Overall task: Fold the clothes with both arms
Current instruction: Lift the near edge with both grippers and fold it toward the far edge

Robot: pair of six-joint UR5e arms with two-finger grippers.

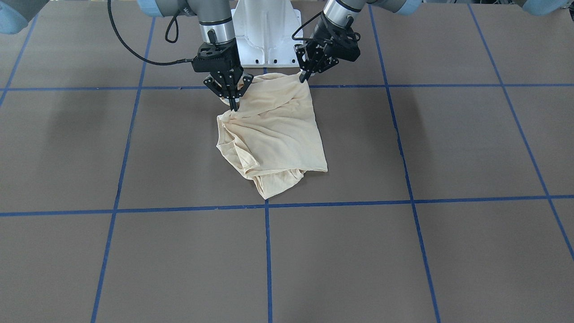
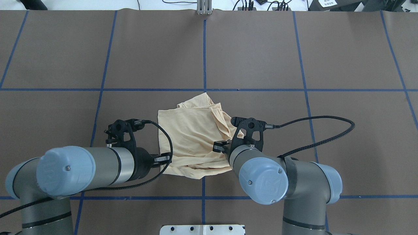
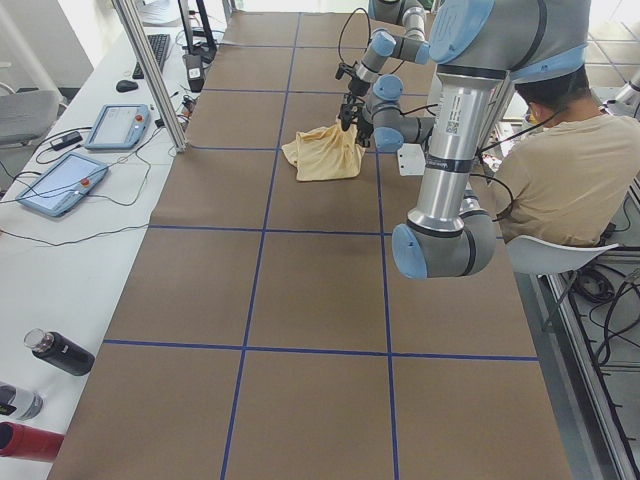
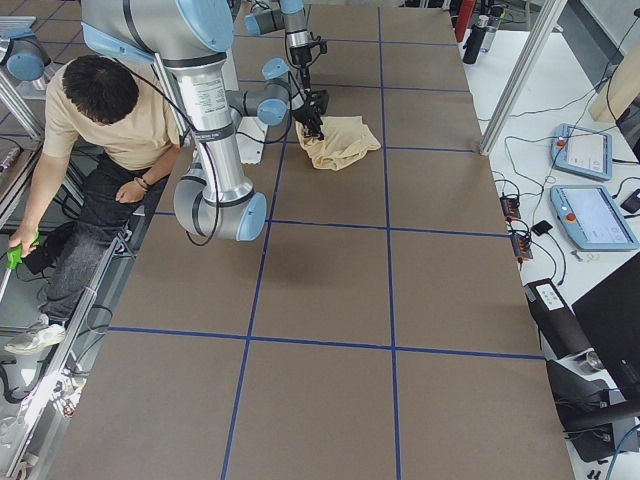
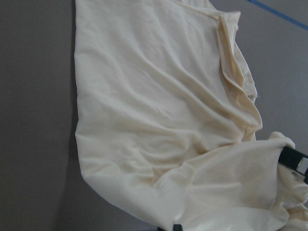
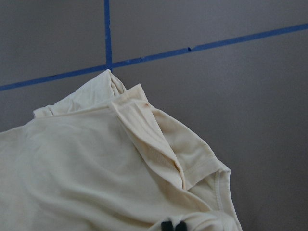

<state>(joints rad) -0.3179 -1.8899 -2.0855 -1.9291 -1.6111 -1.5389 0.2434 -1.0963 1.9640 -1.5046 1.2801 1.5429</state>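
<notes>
**Desk:** Item one, the shirt?

**Operator:** Shirt (image 1: 273, 134): thin cream-yellow knit, soft and creased. It is folded into a rough rectangle on the bench (image 1: 426, 251), just in front of the robot's white base (image 1: 268, 31), and it lies across the middle tape line (image 1: 267, 255). I see only plain cloth on the upper face, and the layers beneath are covered. A rumpled lobe sticks out at the edge farthest from the base.

**Desk:** Edges?

**Operator:** My right wrist camera shows a stitched hem (image 6: 204, 166) beside a doubled-over flap with a darker crease. I cannot tell which part of the garment it is.

**Desk:** Item two, left end effector?

**Operator:** Left end effector (image 1: 302, 77): black, with two slim fingers pressed together on the shirt corner nearest the base. The cloth is drawn up toward it. In the overhead view the fingers show just past the wrist. The left wrist camera shows mostly smooth cloth, bunched at the lower right, and black tips at the frame's right and bottom edges.

**Desk:** Item three, right end effector?

**Operator:** Right end effector (image 1: 234, 106): the fingers are closed narrow, pinching a gathered ridge of cloth at the other near-base corner. Its fingertips (image 6: 167, 225) are cut off by the bottom of the wrist frame.

**Desk:** Sundries?

**Operator:** The bench surface is matte brown, gridded with blue tape. A braided black cable (image 2: 320, 127) loops out from the right wrist. A person (image 3: 560, 180) sits beside the bench, partly behind the near arm in the side view.
</notes>
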